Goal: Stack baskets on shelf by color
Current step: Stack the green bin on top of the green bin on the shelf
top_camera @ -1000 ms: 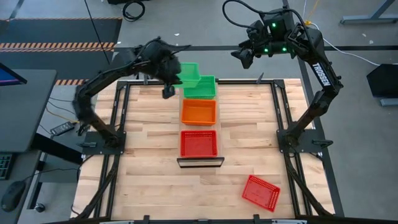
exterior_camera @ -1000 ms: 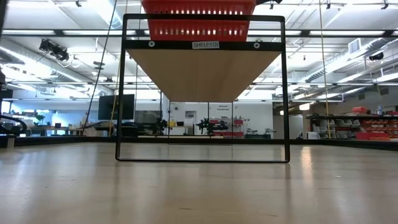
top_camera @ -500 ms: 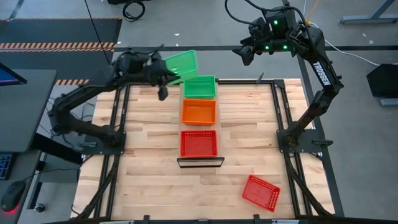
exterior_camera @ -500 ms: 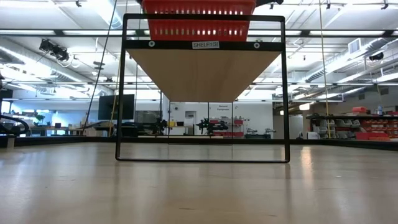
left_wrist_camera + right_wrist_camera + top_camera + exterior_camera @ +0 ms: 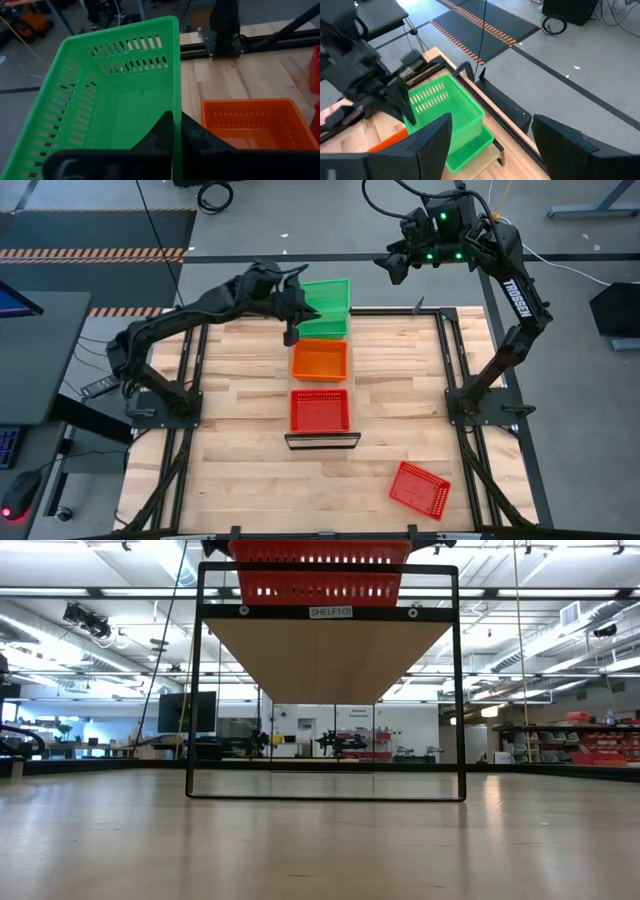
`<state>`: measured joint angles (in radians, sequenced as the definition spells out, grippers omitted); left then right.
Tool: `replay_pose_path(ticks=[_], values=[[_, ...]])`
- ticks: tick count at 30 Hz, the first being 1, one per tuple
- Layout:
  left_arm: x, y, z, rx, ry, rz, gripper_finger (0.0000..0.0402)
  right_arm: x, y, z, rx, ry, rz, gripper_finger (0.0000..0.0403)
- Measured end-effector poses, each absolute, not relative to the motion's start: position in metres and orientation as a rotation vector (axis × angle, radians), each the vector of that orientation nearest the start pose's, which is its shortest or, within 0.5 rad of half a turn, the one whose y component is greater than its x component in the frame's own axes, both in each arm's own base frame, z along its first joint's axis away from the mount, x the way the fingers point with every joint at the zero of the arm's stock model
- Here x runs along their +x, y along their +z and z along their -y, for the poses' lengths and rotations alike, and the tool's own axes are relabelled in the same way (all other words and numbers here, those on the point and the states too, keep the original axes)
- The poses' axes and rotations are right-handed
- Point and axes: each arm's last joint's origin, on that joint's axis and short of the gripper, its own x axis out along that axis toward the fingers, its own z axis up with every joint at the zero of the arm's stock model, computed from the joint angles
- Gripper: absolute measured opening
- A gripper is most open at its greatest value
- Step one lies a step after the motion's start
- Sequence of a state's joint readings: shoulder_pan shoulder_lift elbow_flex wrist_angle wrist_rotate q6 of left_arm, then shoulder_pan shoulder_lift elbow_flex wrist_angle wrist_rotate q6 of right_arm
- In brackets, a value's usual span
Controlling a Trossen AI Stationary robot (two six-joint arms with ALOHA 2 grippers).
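My left gripper (image 5: 297, 313) is shut on a green basket (image 5: 327, 294) and holds it over a second green basket (image 5: 322, 326) at the far end of the shelf (image 5: 322, 441). An orange basket (image 5: 320, 360) stands mid-shelf and a red basket (image 5: 320, 410) at its near end, each on its base. Another red basket (image 5: 420, 488) lies on the tabletop near the right front. My right gripper (image 5: 398, 268) hangs open, high beyond the table's far edge. In the low view only the red basket (image 5: 320, 570) shows, on top of the shelf frame. My left gripper pinches one long side wall of the green basket at its rim (image 5: 175, 107), one finger inside (image 5: 162, 131) the basket and one outside (image 5: 197, 136). The fingers come from the table's left. The basket is carried slightly tilted above the shelved green basket (image 5: 470, 146); whether they touch I cannot tell.
The shelf stands on a dark metal frame (image 5: 325, 795) in the middle of the slatted tabletop (image 5: 240, 470). Black rails (image 5: 195, 380) run along the table's left and right sides. Bare wood lies on both sides of the shelf.
My left gripper has swung the green basket out past the table's far left, tilted, then carried it back toward the right. The basket now sits more level over the green basket at the shelf's far end. My right arm has hardly moved.
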<state>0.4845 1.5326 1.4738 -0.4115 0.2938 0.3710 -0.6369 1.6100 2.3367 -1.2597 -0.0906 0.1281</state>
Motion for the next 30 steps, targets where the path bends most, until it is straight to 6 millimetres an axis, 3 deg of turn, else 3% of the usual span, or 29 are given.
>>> replay_pose_path(ticks=[12,30], values=[[0.335,0.335,-0.15,0.172,0.052,-0.568,0.0011,0.208,0.526,0.15,0.317,-0.566,-0.474,0.0278],[0.329,0.329,-0.156,0.197,0.079,-0.652,0.0012,0.207,0.525,0.15,0.324,-0.567,-0.483,0.0278]])
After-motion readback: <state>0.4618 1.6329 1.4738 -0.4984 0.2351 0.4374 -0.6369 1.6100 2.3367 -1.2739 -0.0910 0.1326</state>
